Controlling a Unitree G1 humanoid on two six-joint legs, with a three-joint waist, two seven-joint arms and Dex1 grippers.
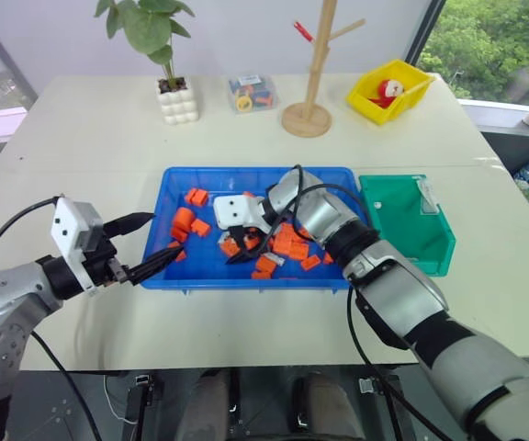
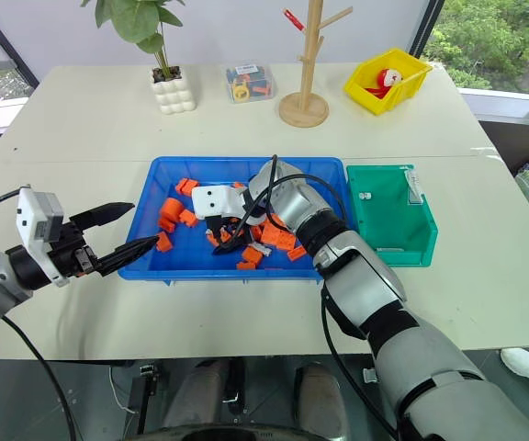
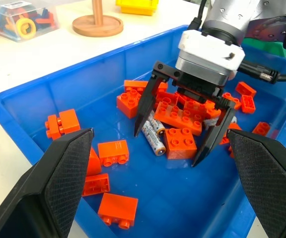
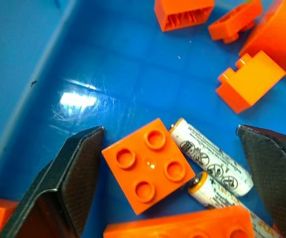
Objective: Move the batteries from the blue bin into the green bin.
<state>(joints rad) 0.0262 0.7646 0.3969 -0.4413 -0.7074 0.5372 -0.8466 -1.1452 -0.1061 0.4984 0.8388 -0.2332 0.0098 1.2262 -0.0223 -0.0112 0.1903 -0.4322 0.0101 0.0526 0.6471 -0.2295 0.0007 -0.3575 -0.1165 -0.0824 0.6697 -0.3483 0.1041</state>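
Two batteries [image 4: 212, 163] lie flat, side by side, in the blue bin [image 1: 177, 276], between the right gripper's [image 3: 170, 146] wide-apart fingers.

The right hand [image 1: 239, 253] reaches down among orange bricks [image 1: 290, 244] in the blue bin [image 1: 333, 179]; the green bin [image 1: 402, 225] sits just beside it.

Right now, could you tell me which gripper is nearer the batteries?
Right. The right gripper stands open around the batteries; the left gripper is open at the blue bin's outer edge.
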